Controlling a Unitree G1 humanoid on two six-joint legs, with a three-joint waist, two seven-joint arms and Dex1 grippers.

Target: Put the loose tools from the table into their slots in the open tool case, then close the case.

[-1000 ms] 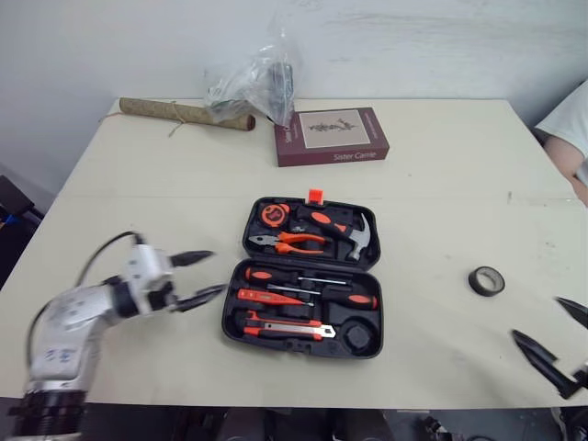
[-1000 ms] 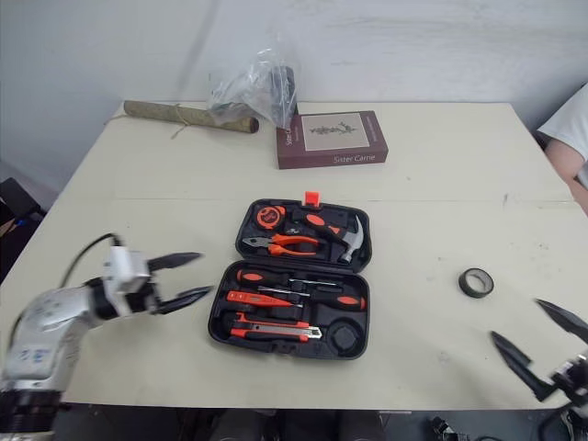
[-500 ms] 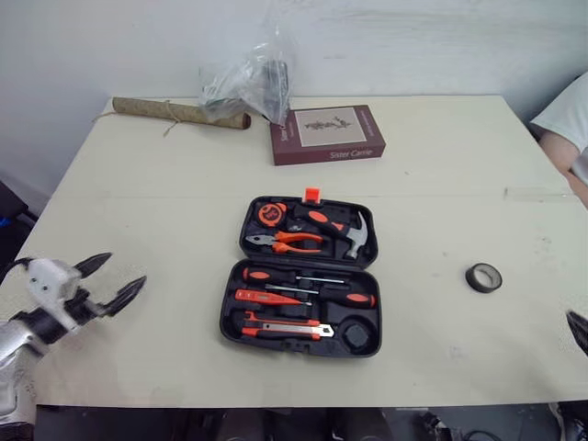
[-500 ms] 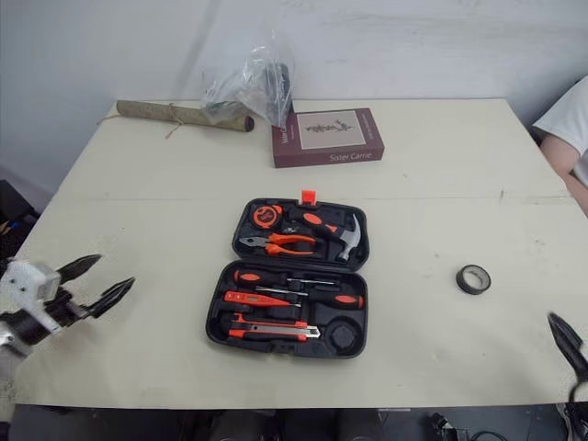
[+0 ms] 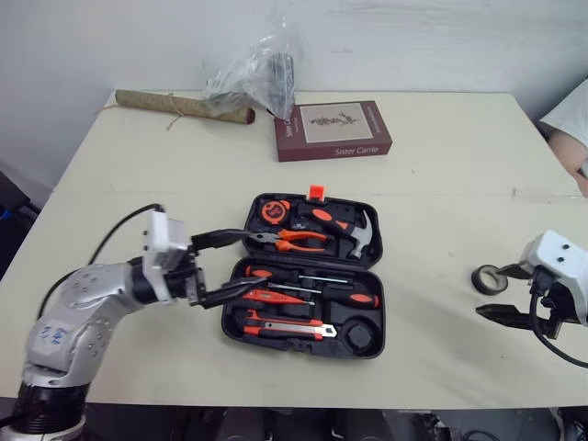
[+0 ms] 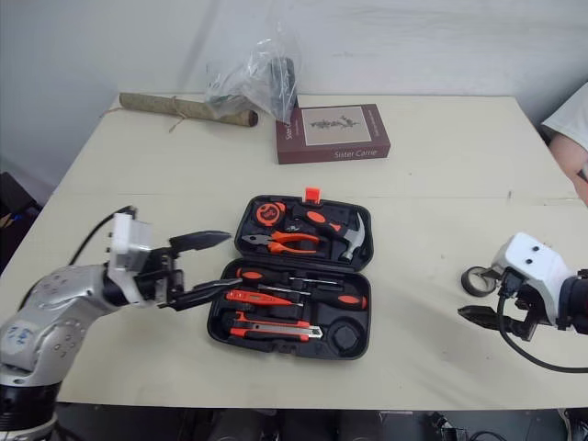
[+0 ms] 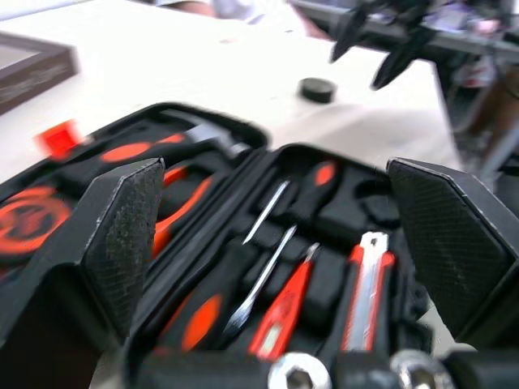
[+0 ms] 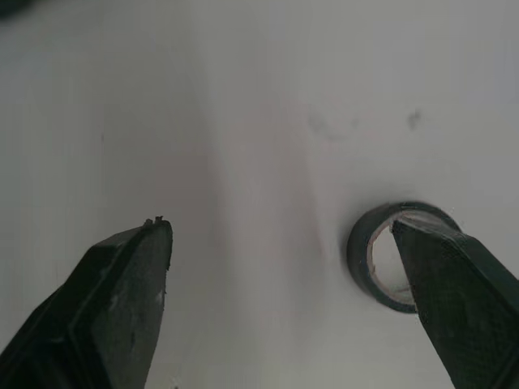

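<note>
The open black tool case (image 5: 241,276) lies mid-table. Its far half holds a tape measure, pliers (image 5: 292,241) and a hammer (image 5: 354,234). Its near half holds screwdrivers (image 5: 312,287) and a utility knife (image 5: 285,324), beside an empty round slot (image 5: 359,334). A loose roll of black tape (image 5: 486,278) lies on the table right of the case. My left gripper (image 5: 225,266) is open at the case's left edge, pointing over the near half. My right gripper (image 8: 277,227) is open beside the tape (image 8: 397,255), one fingertip (image 8: 430,259) over the roll's hole.
A maroon book (image 5: 333,131), a crumpled plastic bag (image 5: 253,78) and a brown paper roll (image 5: 184,107) lie along the table's far side. A person's white sleeve (image 5: 574,115) shows at the right edge. Bare tabletop surrounds the case.
The left gripper swung in from the table's left edge to the case's left side. The right gripper came up from the front right corner to the tape roll.
</note>
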